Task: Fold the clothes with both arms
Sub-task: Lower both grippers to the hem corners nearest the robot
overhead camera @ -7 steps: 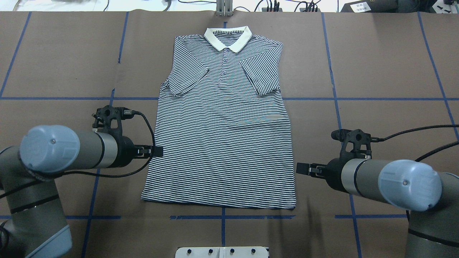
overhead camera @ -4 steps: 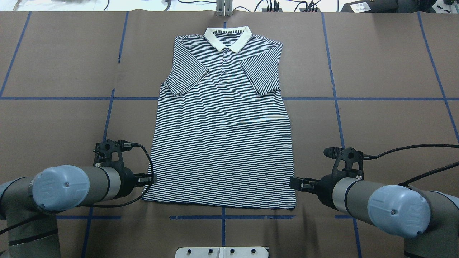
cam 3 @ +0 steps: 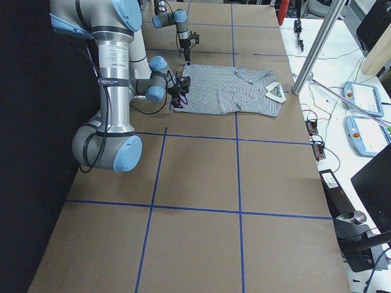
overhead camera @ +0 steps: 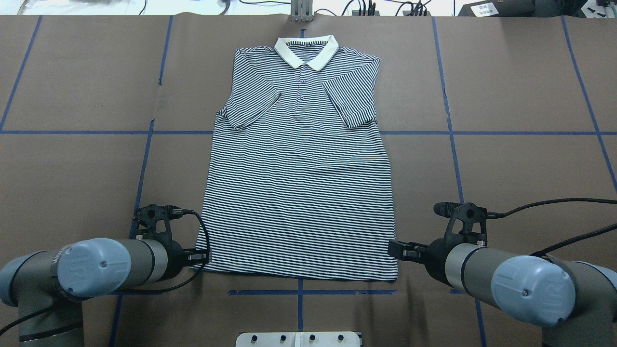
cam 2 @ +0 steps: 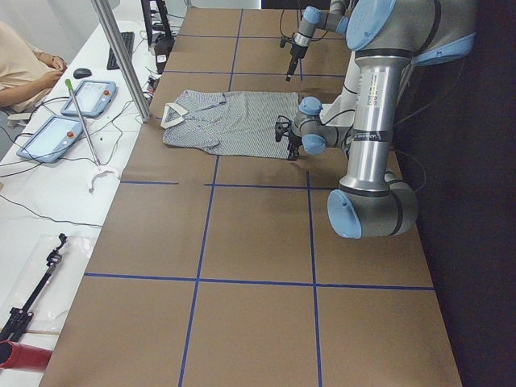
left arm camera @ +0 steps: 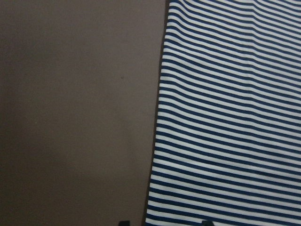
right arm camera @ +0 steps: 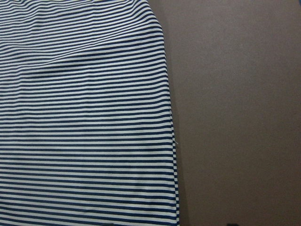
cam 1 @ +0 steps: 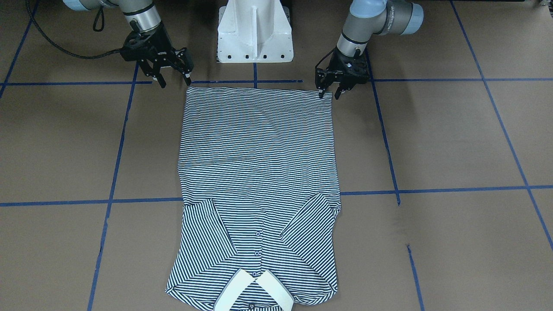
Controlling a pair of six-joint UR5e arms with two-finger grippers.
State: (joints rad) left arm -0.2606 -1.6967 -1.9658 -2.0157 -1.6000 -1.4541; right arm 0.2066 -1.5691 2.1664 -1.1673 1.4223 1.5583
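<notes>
The striped polo shirt (overhead camera: 299, 168) lies flat and face up on the brown table, its white collar (overhead camera: 306, 52) at the far end and both short sleeves folded in over the chest. My left gripper (overhead camera: 203, 258) is open and low at the hem's left corner, its fingers either side of that corner in the front-facing view (cam 1: 329, 92). My right gripper (overhead camera: 395, 249) is open beside the hem's right corner (cam 1: 175, 81), just off the cloth. The left wrist view shows the shirt's side edge (left arm camera: 160, 117), and the right wrist view shows the opposite edge (right arm camera: 170, 117).
The white pedestal base (cam 1: 255, 34) stands between the arms, close behind the hem. Blue tape lines (overhead camera: 299, 292) grid the brown table. A metal post (cam 2: 121, 56), tablets (cam 2: 52, 137) and a seated person (cam 2: 24, 64) are beyond the collar end.
Both arms have drawn back toward the robot along the shirt's sides, from mid-body down to the hem corners. The shirt has not moved.
</notes>
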